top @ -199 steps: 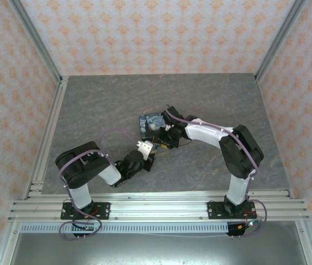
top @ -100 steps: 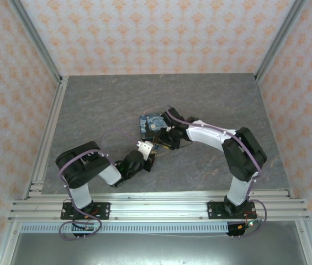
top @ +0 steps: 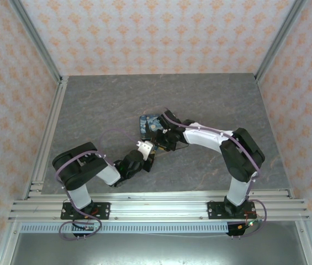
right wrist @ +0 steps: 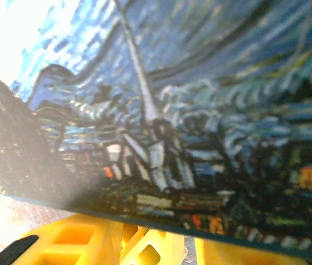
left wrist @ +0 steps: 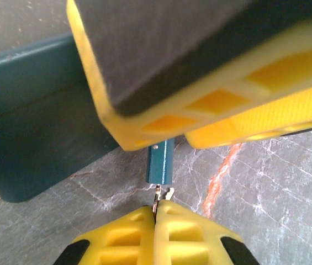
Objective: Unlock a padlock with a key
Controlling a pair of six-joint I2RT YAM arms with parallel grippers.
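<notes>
The small teal-blue padlock [left wrist: 161, 161] hangs down from between the yellow fingers [left wrist: 144, 124] of my right gripper [top: 164, 142], which holds its upper part. Its top is hidden between them. Just below it, my left gripper [left wrist: 158, 207] is shut on a small silvery key [left wrist: 163, 194]. The key's tip meets the padlock's lower end. In the right wrist view my right gripper [right wrist: 191, 251] shows at the bottom edge, under the painted tin. In the top view my left gripper [top: 147, 152] sits just left of and below the right one.
A rectangular blue tin with a Starry Night lid [top: 150, 122] lies right behind both grippers. Its dark teal side wall [left wrist: 28, 127] stands close on the left of the padlock, and its lid [right wrist: 189, 110] is very near the right wrist camera. Grey marbled tabletop [top: 89, 110] lies all round.
My right wrist has shifted slightly. The left arm has hardly moved and still grips the key.
</notes>
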